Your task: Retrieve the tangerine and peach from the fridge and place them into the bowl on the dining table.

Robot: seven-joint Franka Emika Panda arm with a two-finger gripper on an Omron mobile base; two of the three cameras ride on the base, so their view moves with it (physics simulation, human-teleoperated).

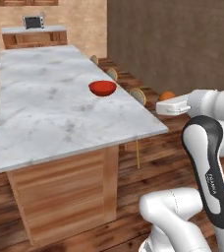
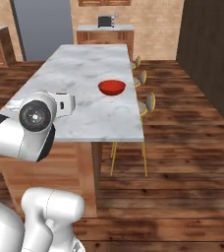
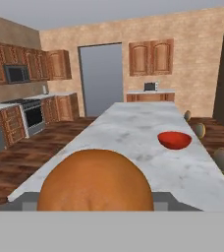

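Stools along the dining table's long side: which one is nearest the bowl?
The stool at the near end, closest to the red bowl; the other two sit farther up the dining table.

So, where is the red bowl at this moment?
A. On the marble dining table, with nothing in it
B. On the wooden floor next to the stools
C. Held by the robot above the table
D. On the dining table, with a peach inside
A: the red bowl stands on the marble dining table near the stool side, and its inside looks bare; the tangerine sits between the jaws, short of the bowl.
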